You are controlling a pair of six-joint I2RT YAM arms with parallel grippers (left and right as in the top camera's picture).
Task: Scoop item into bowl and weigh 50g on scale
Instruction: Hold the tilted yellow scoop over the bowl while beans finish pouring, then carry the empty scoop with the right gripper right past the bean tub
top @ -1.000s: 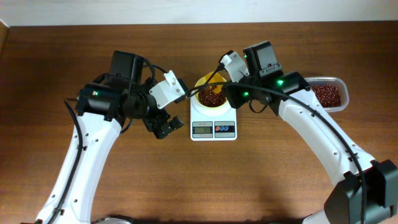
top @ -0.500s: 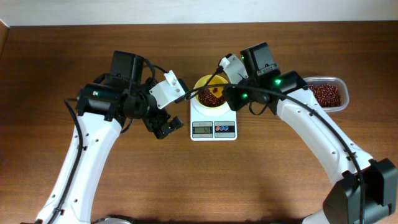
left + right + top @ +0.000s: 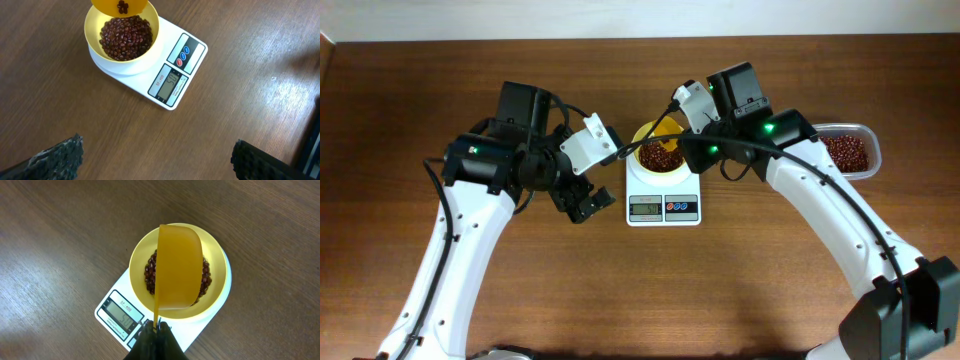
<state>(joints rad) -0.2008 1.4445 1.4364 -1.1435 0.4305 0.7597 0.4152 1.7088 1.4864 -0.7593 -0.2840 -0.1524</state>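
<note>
Brown wooden table [image 3: 620, 300], white wall [image 3: 620, 20] behind. The right gripper [image 3: 155, 329] pinches a bright-yellow plastic scoop [image 3: 177, 265] over the pale-yellow round plastic bowl [image 3: 218, 275]; the left gripper [image 3: 157, 157] gapes, empty.

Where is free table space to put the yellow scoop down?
The brown wooden table is bare in front of the small white digital scale, down to the near edge, and along the far edge behind the round pale-yellow plastic bowl. Crowded around the scale: the open left gripper hangs beside it, the right gripper holds the bright-yellow plastic scoop above the bowl.

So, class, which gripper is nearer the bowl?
Right. The right gripper holds the scoop directly over the bowl; the left gripper hangs open left of the scale.
</note>
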